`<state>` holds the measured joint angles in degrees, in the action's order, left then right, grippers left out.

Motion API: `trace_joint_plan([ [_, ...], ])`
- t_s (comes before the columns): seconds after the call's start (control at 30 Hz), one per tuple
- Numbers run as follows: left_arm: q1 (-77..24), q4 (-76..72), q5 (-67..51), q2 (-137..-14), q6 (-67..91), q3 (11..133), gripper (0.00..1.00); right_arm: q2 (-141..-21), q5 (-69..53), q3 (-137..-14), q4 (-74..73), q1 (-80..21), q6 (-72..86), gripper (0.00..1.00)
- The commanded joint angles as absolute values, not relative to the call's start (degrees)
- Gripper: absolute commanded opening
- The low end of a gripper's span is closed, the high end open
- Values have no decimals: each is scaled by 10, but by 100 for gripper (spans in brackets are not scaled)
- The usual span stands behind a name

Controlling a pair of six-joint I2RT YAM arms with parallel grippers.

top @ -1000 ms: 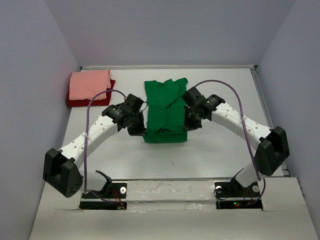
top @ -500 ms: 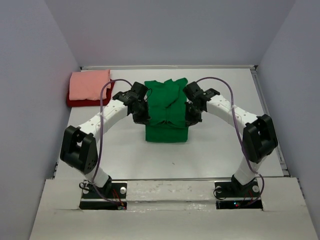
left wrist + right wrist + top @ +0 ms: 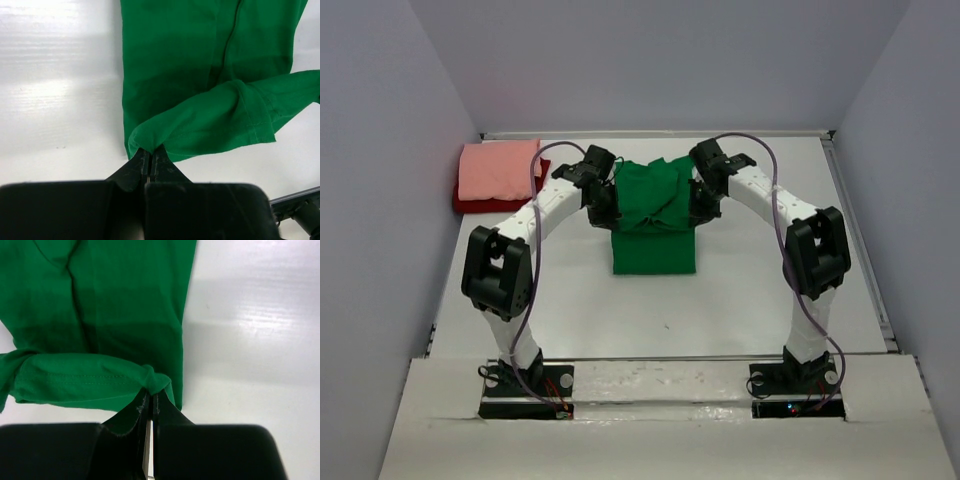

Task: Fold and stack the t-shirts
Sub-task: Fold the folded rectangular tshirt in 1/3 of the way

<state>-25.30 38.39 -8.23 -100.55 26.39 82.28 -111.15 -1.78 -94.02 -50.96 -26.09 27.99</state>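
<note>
White, faintly glossy worktop [image 3: 570,300] forms the floor of a booth closed in by pale grey walls [image 3: 390,150] on the left, far and right sides. A thin raised strip [image 3: 660,134] runs along the far edge, and a similar one follows the right edge. Both arm bases are bolted to a ledge [image 3: 660,378] at the near side.

The green t-shirt [image 3: 655,250] lies near the middle of the worktop, a little toward the far side, folded into a narrow panel. Its near half lies flat, while a band of cloth is lifted and doubled over the far half. The left end effector [image 3: 150,156] is pinched tight on the left end of that lifted fold. The right end effector [image 3: 151,399] is clamped on the right end, with cloth bunched at its tips.

In the far left corner the salmon-pink t-shirt [image 3: 500,168] lies folded on top of the dark red t-shirt [image 3: 470,204], whose edge shows at the near side. This stack sits close to the left wall and apart from the green t-shirt. Bare white surface shows between the green t-shirt's near edge and the ledge. More of it lies to the shirt's right, up to the strip there.
</note>
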Motion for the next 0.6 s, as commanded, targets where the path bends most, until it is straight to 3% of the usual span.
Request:
trace_joint_plan([
  [0.0,-234,400,-80,-1038,238,888,0,-1156,-19,-1000,-520,-233,242,0],
  [0.43,-213,405,-94,-1188,221,996,0,-1260,-36,-1114,-541,-210,204,0],
  [0.57,-210,400,-99,-1197,218,995,5,-1275,-40,-1128,-548,-210,200,0],
])
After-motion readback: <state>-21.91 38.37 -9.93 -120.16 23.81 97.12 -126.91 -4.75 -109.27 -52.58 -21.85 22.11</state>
